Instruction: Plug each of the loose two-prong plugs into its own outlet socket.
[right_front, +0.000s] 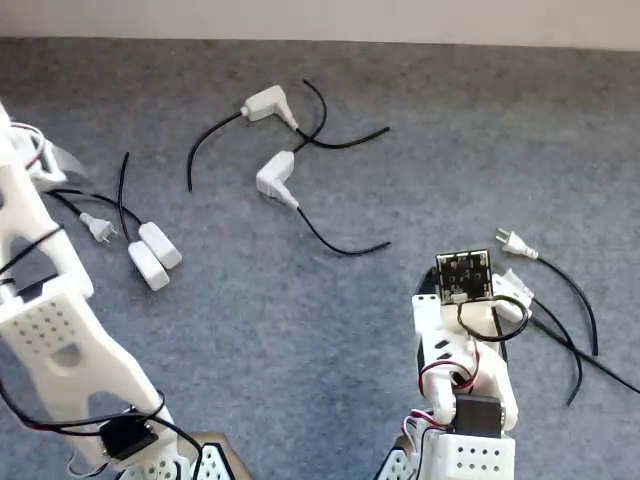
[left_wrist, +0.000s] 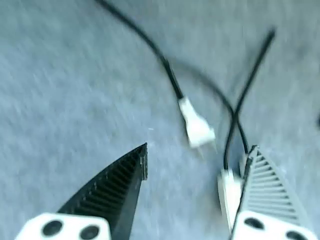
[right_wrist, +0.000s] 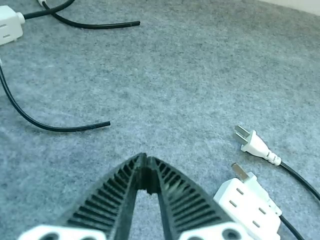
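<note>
Grey felt covers the table (right_front: 400, 90). Near its left edge, the left gripper (left_wrist: 198, 152) hangs open over a small plug (left_wrist: 197, 127) beside two outlet blocks (right_front: 148, 266). Near the right edge, the right gripper (right_wrist: 148, 165) is closed on nothing, next to another plug (right_wrist: 252, 142) and a white outlet (right_wrist: 247, 202).

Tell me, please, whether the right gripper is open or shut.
Shut: the right gripper shows its fingers touching at the tips, holding nothing.
</note>
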